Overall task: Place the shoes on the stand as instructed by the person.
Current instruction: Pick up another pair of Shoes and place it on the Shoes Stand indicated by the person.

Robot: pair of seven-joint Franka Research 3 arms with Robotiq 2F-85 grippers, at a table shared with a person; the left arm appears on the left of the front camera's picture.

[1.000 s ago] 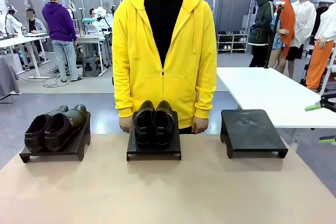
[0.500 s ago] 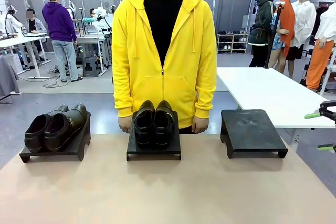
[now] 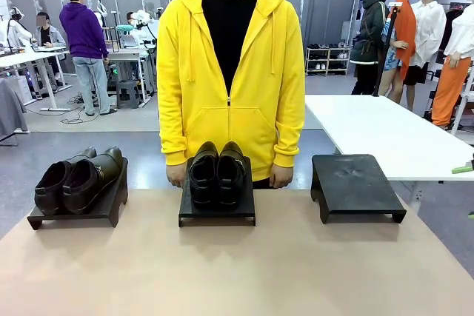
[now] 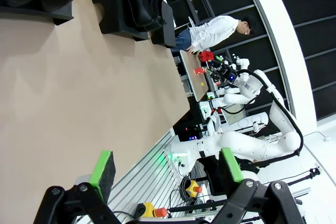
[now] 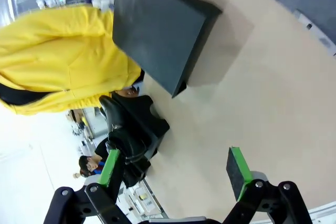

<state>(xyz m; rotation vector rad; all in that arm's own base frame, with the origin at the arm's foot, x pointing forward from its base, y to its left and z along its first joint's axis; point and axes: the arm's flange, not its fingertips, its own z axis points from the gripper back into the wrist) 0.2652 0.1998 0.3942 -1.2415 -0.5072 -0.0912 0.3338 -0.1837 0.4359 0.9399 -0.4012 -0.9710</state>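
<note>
The person (image 3: 231,86) in the yellow hoodie is standing at the far edge of the worktop (image 3: 237,271), arms hanging straight down, with both hands (image 3: 176,175) resting low by the middle stand (image 3: 217,209), one at each side of it. Three black stands are sitting in a row across the worktop. The strapped blackish-brown pair (image 3: 78,177) is lying on the left stand (image 3: 78,212), toes angled away toward the robot's right. The glossy black pair (image 3: 217,172) is sitting side by side on the middle stand, toes pointing at the person. The right stand (image 3: 358,186) is carrying nothing.

The left gripper (image 4: 168,169) is hovering over the near edge of the worktop, its jaws spread wide with nothing between the green pads (image 4: 103,167), looking along the surface toward the two loaded stands. The right gripper (image 5: 173,170) is hanging above the worktop near the right stand, tilted toward the person, its jaws likewise spread wide and holding nothing; a green pad tip is just peeking in at the right edge of the front view.
</note>
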